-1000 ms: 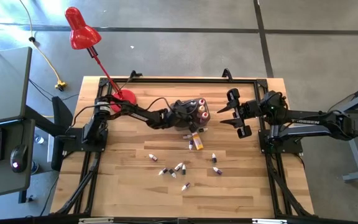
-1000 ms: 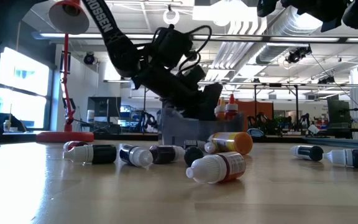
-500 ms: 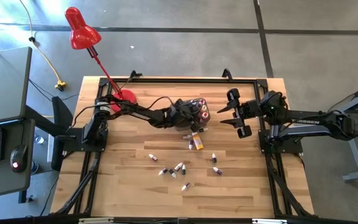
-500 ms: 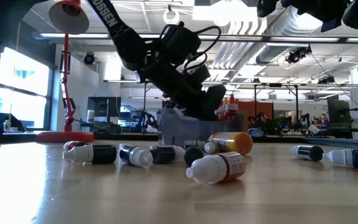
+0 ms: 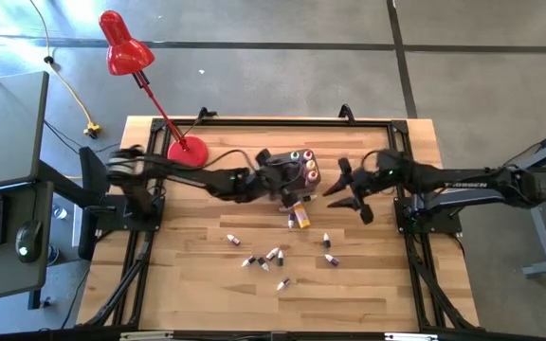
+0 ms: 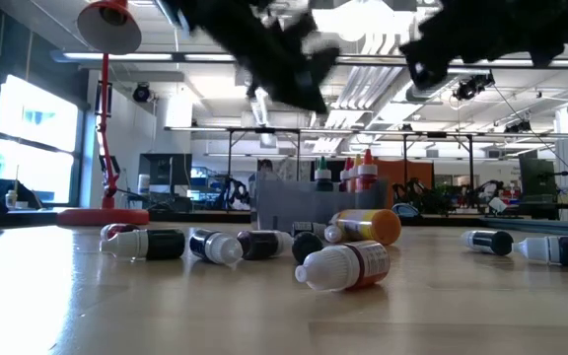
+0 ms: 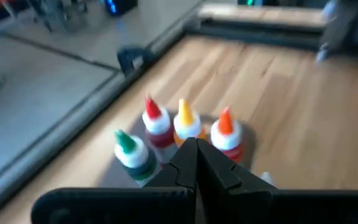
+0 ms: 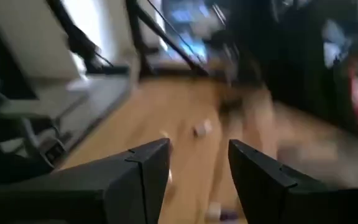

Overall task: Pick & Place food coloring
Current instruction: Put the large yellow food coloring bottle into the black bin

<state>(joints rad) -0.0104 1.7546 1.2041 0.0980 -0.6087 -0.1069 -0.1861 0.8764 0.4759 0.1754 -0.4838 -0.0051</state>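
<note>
Left claw off the tub, right claw coming in

Your left claw (image 7: 196,163), fingers together and empty, has lifted clear of the dark grey rectangular tub (image 5: 300,170) near the surface's (image 5: 197,284) far edge; the right claw (image 5: 351,190), fingers apart, has swung toward it. Some small pointed-cap food coloring bottles (image 5: 273,256) stand in the tub, others lie mid-surface. No writing legible.

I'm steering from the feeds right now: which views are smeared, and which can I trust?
Right wrist view: heavily motion-blurred beyond the jaws, table detail unreadable. Low view: both arms overhead are smeared, but the lying bottles are sharp. High view: left arm streaked, the table crisp. Left wrist view: soft, yet the upright bottles read fine.
</note>
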